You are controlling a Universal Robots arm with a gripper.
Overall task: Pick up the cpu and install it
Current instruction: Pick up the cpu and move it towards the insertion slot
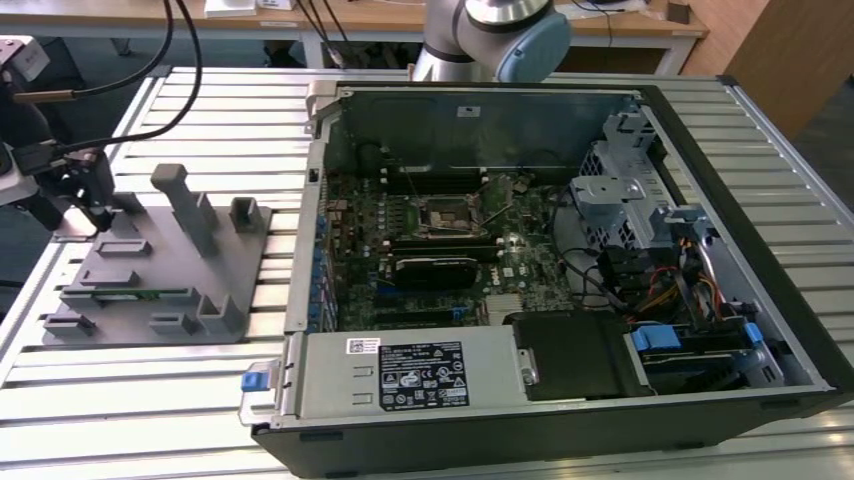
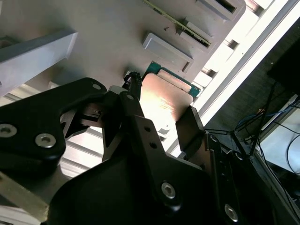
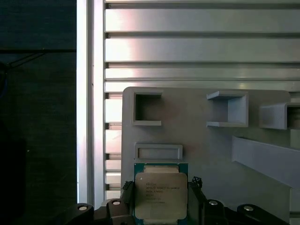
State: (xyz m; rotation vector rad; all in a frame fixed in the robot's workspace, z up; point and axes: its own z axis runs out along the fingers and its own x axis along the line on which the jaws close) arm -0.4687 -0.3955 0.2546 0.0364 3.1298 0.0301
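Observation:
The cpu (image 3: 161,201) is a flat square chip with a silver-grey top and a green rim. It is held above the edge of the grey fixture plate (image 3: 206,150), just in front of a low rectangular frame. My gripper (image 3: 161,187) has one black finger against each of two opposite sides of the cpu (image 2: 164,91), shut on it. In the exterior view the gripper (image 1: 96,218) is low over the fixture plate (image 1: 160,275) at that view's far left. The black motherboard socket (image 1: 443,213) sits inside the open computer case.
The open computer case (image 1: 747,290) takes up the middle and the exterior view's right, with drive cages, cables and a power supply (image 1: 414,372). Upright posts (image 1: 180,200) and blocks rise from the fixture plate beside the gripper. A ribbed metal table (image 1: 134,400) lies beneath.

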